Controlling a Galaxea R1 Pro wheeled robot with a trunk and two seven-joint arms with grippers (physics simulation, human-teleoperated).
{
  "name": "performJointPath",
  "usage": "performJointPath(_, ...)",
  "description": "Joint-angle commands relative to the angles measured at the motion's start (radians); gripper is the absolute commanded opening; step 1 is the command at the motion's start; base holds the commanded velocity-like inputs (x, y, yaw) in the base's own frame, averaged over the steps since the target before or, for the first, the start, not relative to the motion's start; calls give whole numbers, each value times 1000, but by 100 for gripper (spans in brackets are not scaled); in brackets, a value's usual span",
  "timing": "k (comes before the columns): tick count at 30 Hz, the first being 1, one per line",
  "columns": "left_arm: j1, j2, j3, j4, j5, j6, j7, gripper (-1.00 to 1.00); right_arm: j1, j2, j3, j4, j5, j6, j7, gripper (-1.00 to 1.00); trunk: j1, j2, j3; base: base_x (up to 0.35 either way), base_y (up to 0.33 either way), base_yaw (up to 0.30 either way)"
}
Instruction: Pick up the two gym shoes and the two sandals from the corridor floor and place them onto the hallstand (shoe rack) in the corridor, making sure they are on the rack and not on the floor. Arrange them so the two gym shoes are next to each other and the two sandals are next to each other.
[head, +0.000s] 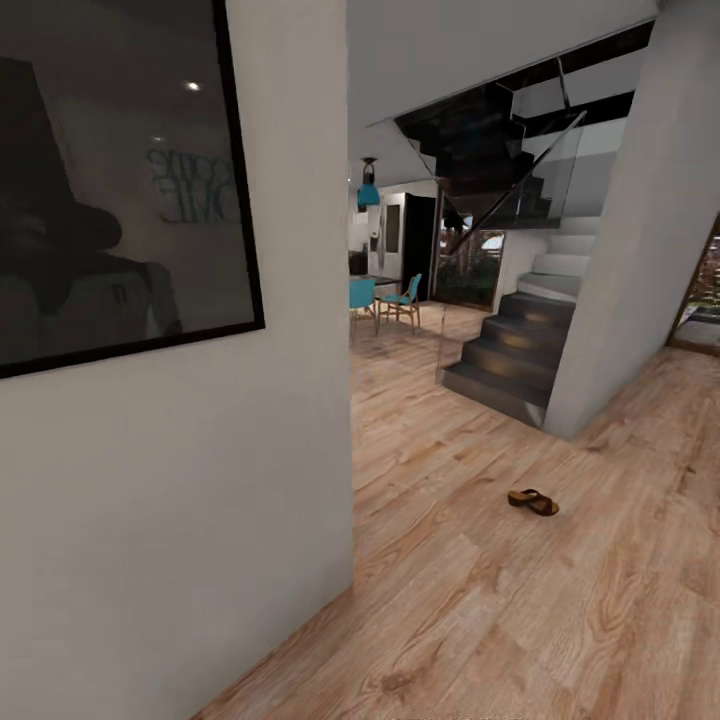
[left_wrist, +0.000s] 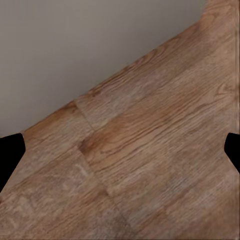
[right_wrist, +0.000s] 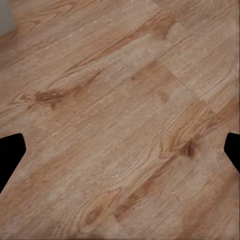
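While both hands gape wide, apparently empty, one slim brown sandal lies on wood-grain floor.

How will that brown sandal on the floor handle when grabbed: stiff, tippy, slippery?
The sandal looks small and slim, so probably light. It lies flat on the wood floor, so it is unlikely to roll or tip. Its open strap may flex if pinched; the sole looks thicker, likely the stiffer hold. From this far, detail is coarse.

Framed dark mirror: hung on grey wall, upper left of head view. Dark-treaded staircase with glass balustrade: far ahead, centre-right. Teal chairs: beyond, beside staircase. Teal pendant lamp: above chairs. Grey pillar: right of stairs.
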Motion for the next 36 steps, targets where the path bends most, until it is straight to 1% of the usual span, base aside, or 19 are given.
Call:
performJointPath(1, 0, 0, 0, 0, 5, -3, 0, 100, -1, 0, -14, 1, 0, -3, -1, 100, 0, -1, -1, 28, -267, -279)
performJointPath(9, -1, 0, 1, 1, 5, -3, 1, 100, -1, 0, -34, 1, 0, -3, 0, 100, 0, -1, -5, 67, -268, -279)
performJointPath(16, -1, 2, 1, 0, 5, -4, 2, 100, -1, 0, -37, 2, 0, -3, 1, 100, 0, -1, -8, 117, -265, -279)
performJointPath(23, 0, 3, 1, 1, 5, -5, 1, 100, -1, 0, -37, 3, 0, -3, 1, 100, 0, -1, -11, 200, -217, -279)
performJointPath(28, -1, 3, 1, 2, 5, -6, 2, 100, -1, 0, -37, 3, 0, -3, 1, 100, 0, -1, -14, 275, -121, -279)
performJointPath(36, -1, 3, 1, 3, 5, -6, 1, 100, -1, 1, -37, 4, 1, -3, 1, 100, 0, -1, -17, 313, -29, -279)
